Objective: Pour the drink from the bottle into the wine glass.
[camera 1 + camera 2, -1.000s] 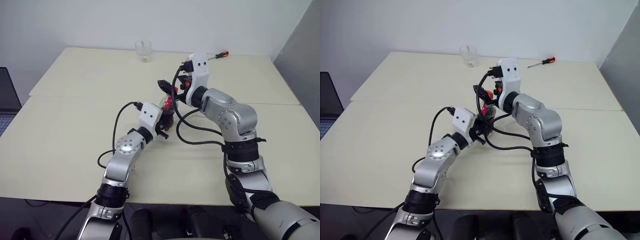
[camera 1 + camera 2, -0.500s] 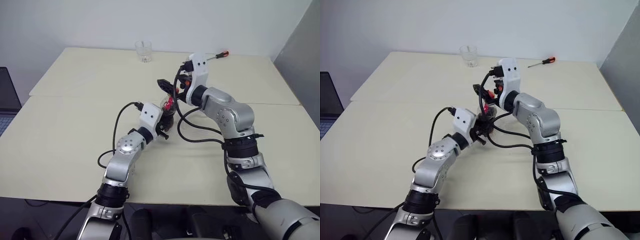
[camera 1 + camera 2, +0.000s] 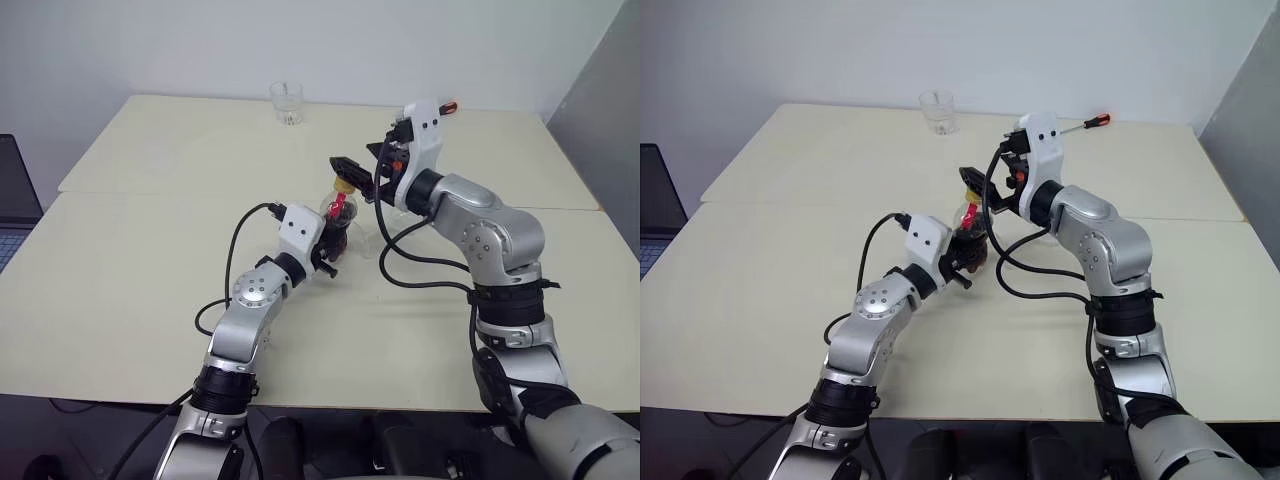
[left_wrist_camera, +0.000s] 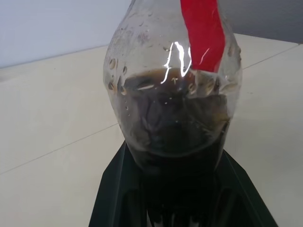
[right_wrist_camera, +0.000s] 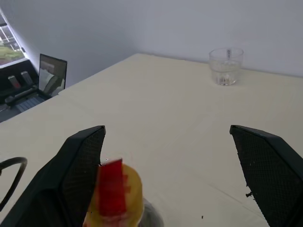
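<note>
Left gripper (image 3: 333, 243) clamps the bottle (image 3: 338, 222) upright over the middle of the table (image 3: 140, 270), cap on!
Dark drink (image 4: 175, 127) fills its lower body, red label strip (image 4: 202, 33) above. The right gripper (image 5: 170, 175) hangs spread wide around the yellow cap (image 5: 116, 191), touching nothing. The wine glass (image 3: 383, 232) stands just beside the bottle. A tumbler (image 3: 287, 102) sits near the far edge, a screwdriver (image 3: 1085, 124) toward the far right corner.

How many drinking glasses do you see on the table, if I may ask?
2. A tumbler stands near the table's far edge; the wine glass stands beside the bottle, partly hidden by an arm.
</note>
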